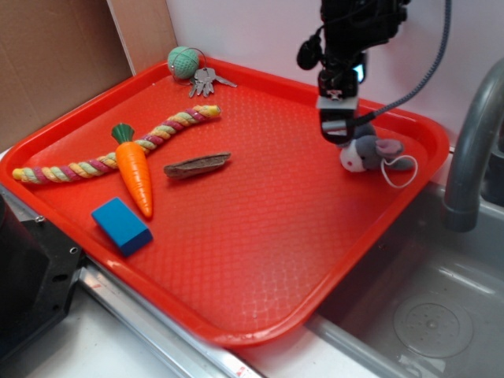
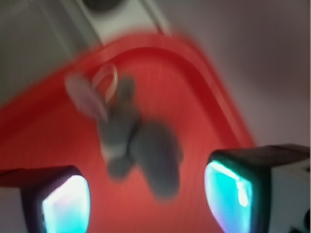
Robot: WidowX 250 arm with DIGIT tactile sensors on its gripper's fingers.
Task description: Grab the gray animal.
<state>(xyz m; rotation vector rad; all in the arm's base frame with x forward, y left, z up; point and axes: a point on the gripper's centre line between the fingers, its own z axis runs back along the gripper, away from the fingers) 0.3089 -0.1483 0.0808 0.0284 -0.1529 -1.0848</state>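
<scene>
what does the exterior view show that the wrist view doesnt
Only the exterior view shows the carrot, rope toy, blue block, brown stick, keys, green ball and sink faucet. Only the wrist view shows both glowing pads spread wide, with the toy lying between and ahead of them, though blurred. Both show the gray animal, the red tray and the end effector.

No text, label, brand or number can be read in either view. The tray (image 1: 236,260) and the toys on it carry no writing, and the wrist view is too blurred to tell.
</scene>
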